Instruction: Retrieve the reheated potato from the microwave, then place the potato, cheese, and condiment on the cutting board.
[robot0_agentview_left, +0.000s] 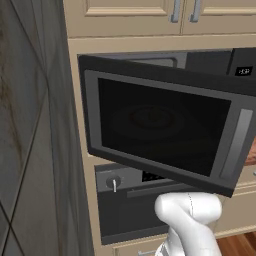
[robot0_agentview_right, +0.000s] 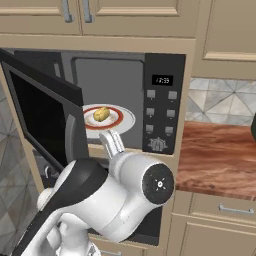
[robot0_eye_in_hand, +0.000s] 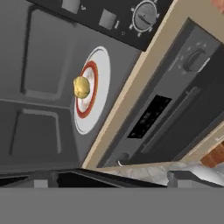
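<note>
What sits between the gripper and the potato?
Right base view: only the plate's white rim and red ring separate the gripper from the potato; nothing blocks.

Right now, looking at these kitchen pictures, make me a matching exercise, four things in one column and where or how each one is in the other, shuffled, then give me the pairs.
Things:
1. potato
2. microwave door
3. plate
4. oven

Descriptions:
A. swung open to the left
B. below the microwave, with a knob
C. lying on the red-ringed plate
D. inside the microwave cavity

Pairs: 1-C, 2-A, 3-D, 4-B
</note>
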